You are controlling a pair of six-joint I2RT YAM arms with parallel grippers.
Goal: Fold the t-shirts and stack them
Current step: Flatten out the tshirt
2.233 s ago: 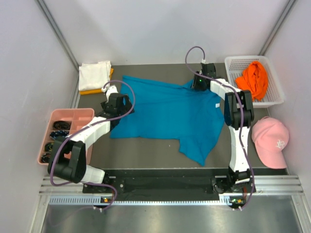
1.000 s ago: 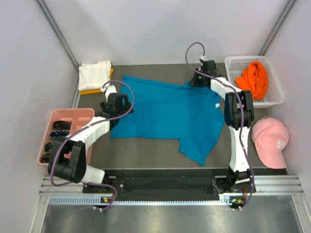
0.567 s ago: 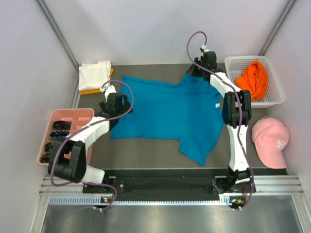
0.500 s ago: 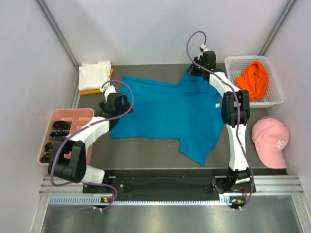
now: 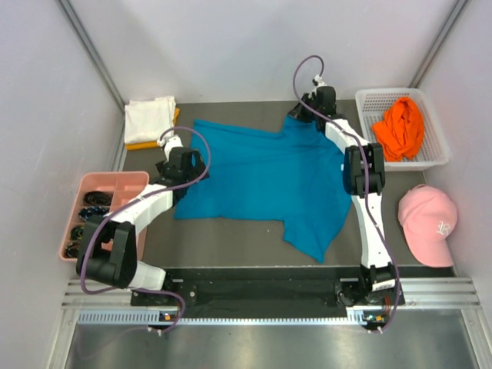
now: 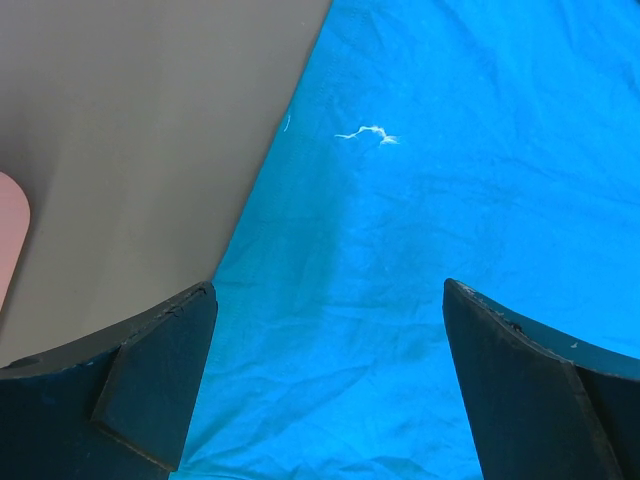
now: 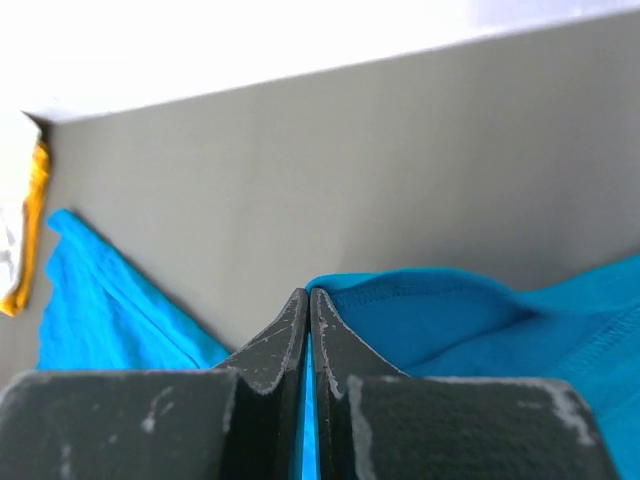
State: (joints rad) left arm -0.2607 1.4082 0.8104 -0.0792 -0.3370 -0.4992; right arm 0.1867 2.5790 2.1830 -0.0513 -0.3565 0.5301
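Up at the far right corner, right fingers pinch the teal shirt by its raised edge. The cloth runs leftward across the desk to the left fingers, spread wide above its left border.

Bright, even overhead light, soft faint shadows, top view sharp, rt wrist view's pale back wall overexposed, foreground slightly soft.
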